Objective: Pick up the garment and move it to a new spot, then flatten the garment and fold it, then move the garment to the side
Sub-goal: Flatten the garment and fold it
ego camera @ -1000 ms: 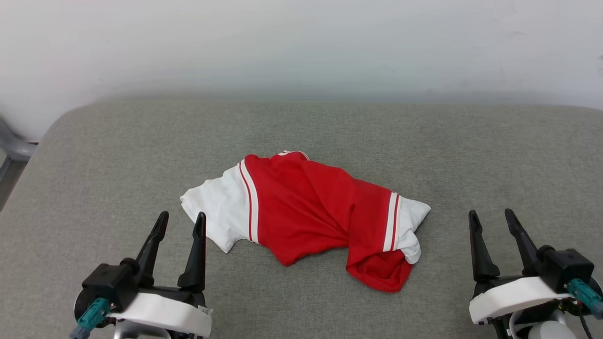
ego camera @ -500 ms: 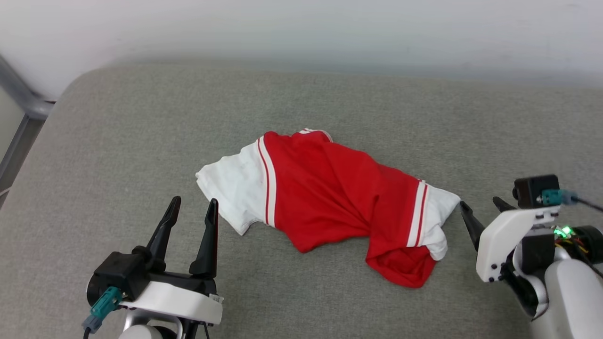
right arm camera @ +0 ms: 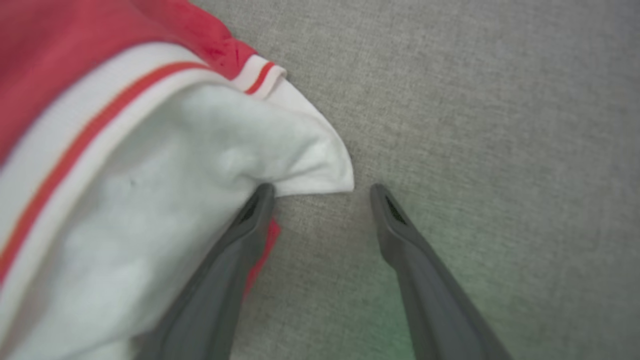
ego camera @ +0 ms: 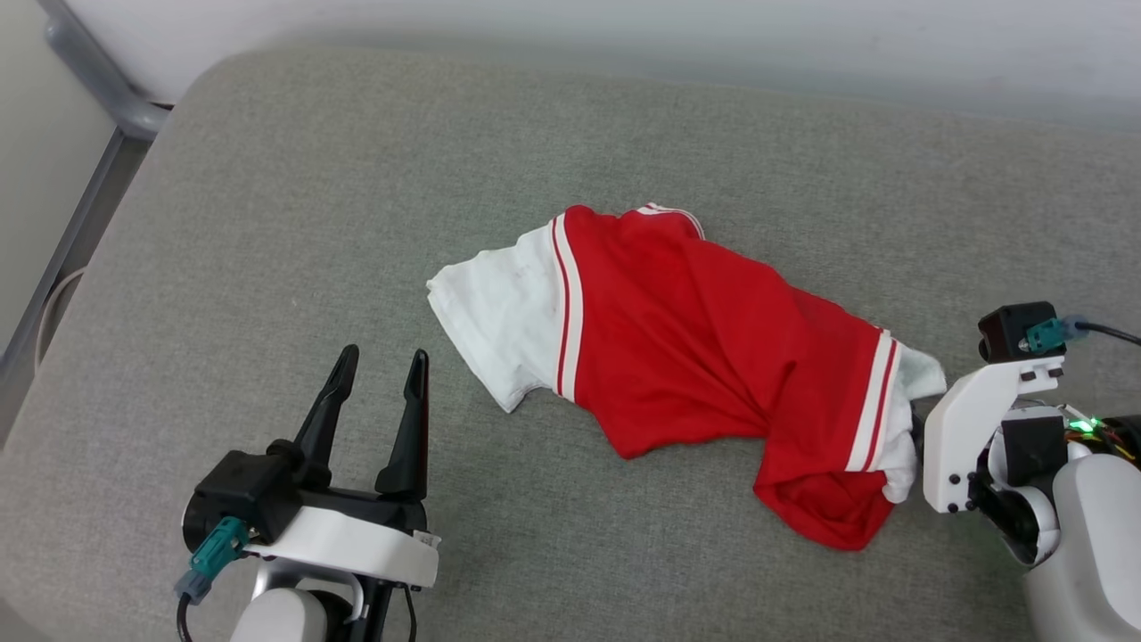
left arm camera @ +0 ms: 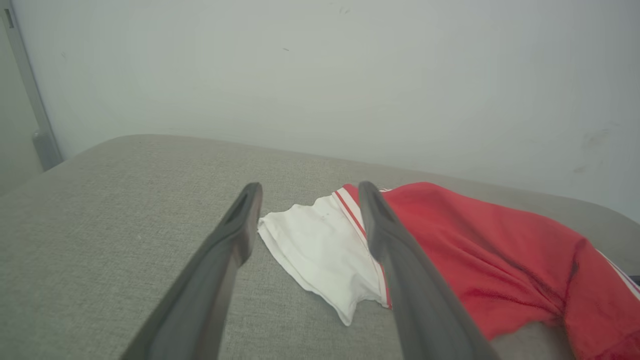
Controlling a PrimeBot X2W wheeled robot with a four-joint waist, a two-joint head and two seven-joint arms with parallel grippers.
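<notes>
One garment (ego camera: 695,348) was found crumpled on the grey cushion (ego camera: 267,178) and was judged light, limp and apt to bunch. The right gripper (right arm camera: 322,187), jaws spread, was placed at its white sleeve hem, where a hold was judged soundest. The left gripper (ego camera: 384,353), jaws likewise spread, was held near the opposite sleeve.
</notes>
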